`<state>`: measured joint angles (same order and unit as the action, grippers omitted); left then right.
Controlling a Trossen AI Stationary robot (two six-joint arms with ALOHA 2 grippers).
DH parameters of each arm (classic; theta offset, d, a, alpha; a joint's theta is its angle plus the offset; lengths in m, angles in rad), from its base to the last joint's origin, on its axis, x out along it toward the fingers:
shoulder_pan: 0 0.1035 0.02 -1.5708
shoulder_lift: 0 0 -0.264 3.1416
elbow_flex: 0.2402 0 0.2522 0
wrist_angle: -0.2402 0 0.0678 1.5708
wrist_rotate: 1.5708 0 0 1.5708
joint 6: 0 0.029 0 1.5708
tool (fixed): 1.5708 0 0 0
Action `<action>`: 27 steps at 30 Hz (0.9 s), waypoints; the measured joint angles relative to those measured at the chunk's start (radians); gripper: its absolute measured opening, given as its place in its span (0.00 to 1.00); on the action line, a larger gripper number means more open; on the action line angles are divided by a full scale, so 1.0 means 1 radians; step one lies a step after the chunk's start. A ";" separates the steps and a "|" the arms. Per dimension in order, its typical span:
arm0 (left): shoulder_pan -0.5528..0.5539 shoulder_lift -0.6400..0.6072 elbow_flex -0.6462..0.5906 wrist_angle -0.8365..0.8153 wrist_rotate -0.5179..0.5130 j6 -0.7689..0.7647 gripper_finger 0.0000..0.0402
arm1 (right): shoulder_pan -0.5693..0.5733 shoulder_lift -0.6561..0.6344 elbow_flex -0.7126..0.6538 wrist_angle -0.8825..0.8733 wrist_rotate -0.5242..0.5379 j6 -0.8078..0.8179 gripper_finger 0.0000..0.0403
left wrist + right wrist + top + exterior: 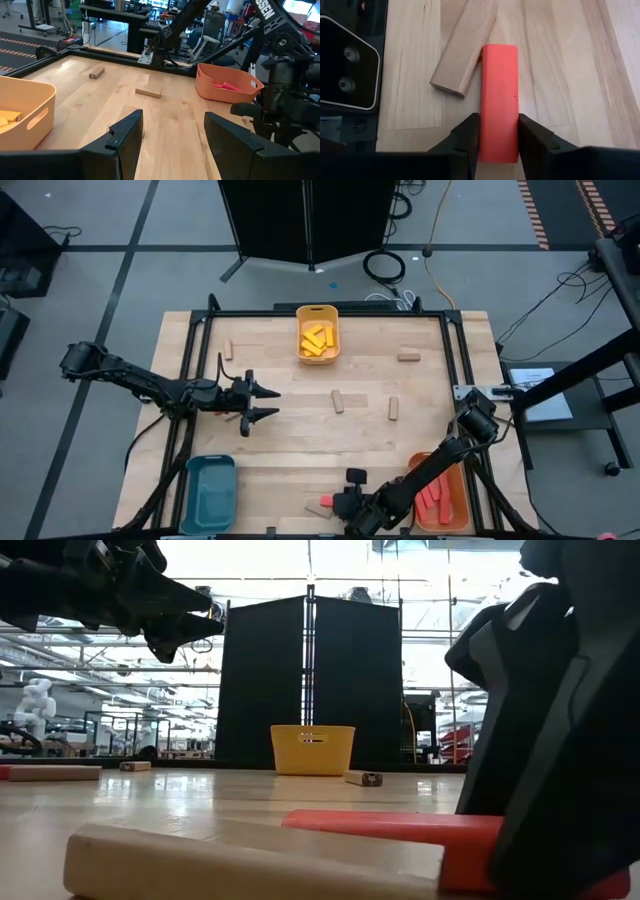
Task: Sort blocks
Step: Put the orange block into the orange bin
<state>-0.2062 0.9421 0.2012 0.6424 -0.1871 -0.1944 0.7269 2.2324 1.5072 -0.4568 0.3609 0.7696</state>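
The right gripper [498, 137] is sitting low at the table's near edge, its fingers pressing on both sides of a red block [498, 100] that is lying flat on the wood — jaws narrow, holding the block. A tan block [465, 47] is lying just beside the red one, angled, its end touching or nearly touching the red block's side. In the low view the same pair is filling the foreground: the tan block [250, 860] in front, the red block [400, 830] behind it, and the right gripper's dark body looming at the picture's right.

The left gripper [262, 404] is hovering above the table's left-centre, clear of the surface, its jaws standing fairly wide and holding nothing.

A yellow tray [318, 332] is sitting at the far edge with yellow blocks [318, 340] piled in it. An orange tray [455, 510] at the near right corner is holding red blocks [437, 498], partly hidden by the right arm. A teal tray [209, 492] is sitting at the near left corner.

Loose tan blocks are lying scattered on the table [290, 450] — one near the far left [228, 349], one near the far right [407, 356], two around the middle [339, 400] [394, 409], well apart from each other.
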 joint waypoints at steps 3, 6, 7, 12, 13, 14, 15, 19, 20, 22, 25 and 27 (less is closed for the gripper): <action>0.000 0.000 0.000 0.000 0.000 0.000 0.52 | -0.004 0.002 0.027 -0.031 0.007 -0.009 0.17; 0.000 0.000 0.000 0.000 0.000 0.000 0.52 | -0.012 0.006 0.074 -0.107 0.009 -0.020 0.16; 0.000 0.000 0.000 0.000 0.000 0.000 0.52 | -0.016 0.007 0.091 -0.136 0.009 -0.017 0.16; 0.000 0.000 0.000 0.000 0.000 0.000 0.52 | -0.042 0.013 0.189 -0.352 0.016 -0.020 0.16; 0.000 0.000 0.000 0.000 0.000 0.000 0.52 | -0.050 0.014 0.209 -0.391 0.017 -0.018 0.16; 0.000 0.000 0.000 0.000 0.000 0.000 0.52 | -0.056 0.014 0.232 -0.426 0.018 -0.009 0.16; 0.000 0.000 0.000 0.000 0.000 -0.001 0.52 | -0.062 0.014 0.255 -0.467 0.020 0.001 0.16; 0.000 0.000 0.000 0.000 0.000 -0.002 0.52 | -0.081 0.013 0.347 -0.637 0.020 0.012 0.16; 0.000 0.000 0.000 0.001 0.000 -0.002 0.52 | -0.086 0.013 0.373 -0.673 0.020 0.016 0.16; 0.000 0.000 0.000 0.000 0.000 -0.002 0.52 | -0.093 0.012 0.425 -0.759 0.018 0.041 0.16; 0.000 0.000 0.000 0.000 0.000 -0.002 0.52 | -0.106 0.011 0.501 -0.894 -0.002 0.094 0.16; 0.000 0.000 0.000 0.000 0.000 -0.002 0.52 | -0.108 0.010 0.546 -0.979 -0.023 0.134 0.16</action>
<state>-0.2062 0.9422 0.2012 0.6429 -0.1871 -0.1959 0.6186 2.2428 2.0529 -1.4360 0.3382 0.9039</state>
